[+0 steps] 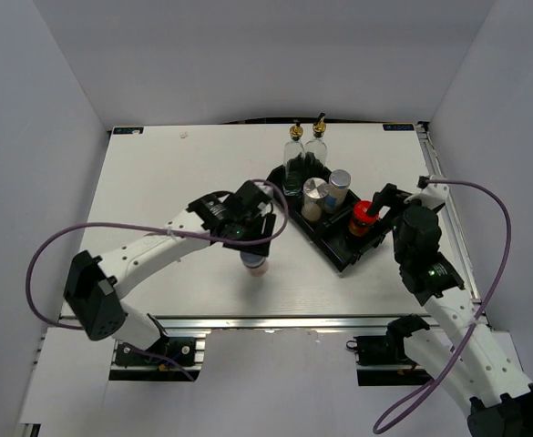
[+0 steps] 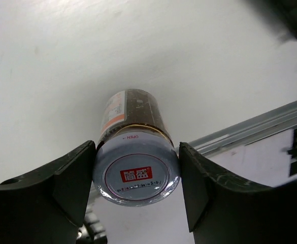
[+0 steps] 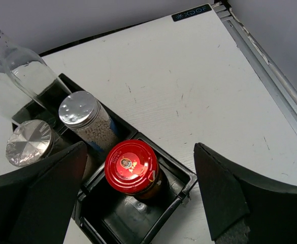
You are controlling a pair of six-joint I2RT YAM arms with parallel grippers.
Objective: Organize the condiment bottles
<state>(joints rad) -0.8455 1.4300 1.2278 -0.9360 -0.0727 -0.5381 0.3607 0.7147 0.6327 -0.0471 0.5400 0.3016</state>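
Observation:
My left gripper (image 1: 253, 248) (image 2: 136, 170) is shut on a small dark-filled jar (image 2: 133, 109) with a pale silver-blue lid, seen in the top view (image 1: 254, 262) near the table's front edge, left of the black tray (image 1: 339, 258). My right gripper (image 1: 401, 197) (image 3: 139, 150) is open and empty, just above and right of the red-lidded jar (image 1: 364, 217) (image 3: 132, 166), which stands in the tray's near end compartment. Two silver-capped shakers (image 1: 314, 196) (image 1: 339, 187) stand in the middle compartment. Two clear glass bottles (image 1: 293, 159) (image 1: 316, 150) stand at the far end.
The tray's rim (image 3: 185, 182) lies diagonal on the white table. A metal rail (image 2: 250, 129) runs along the front edge. The table's right edge rail (image 3: 270, 66) is close to the right arm. Grey walls enclose the table.

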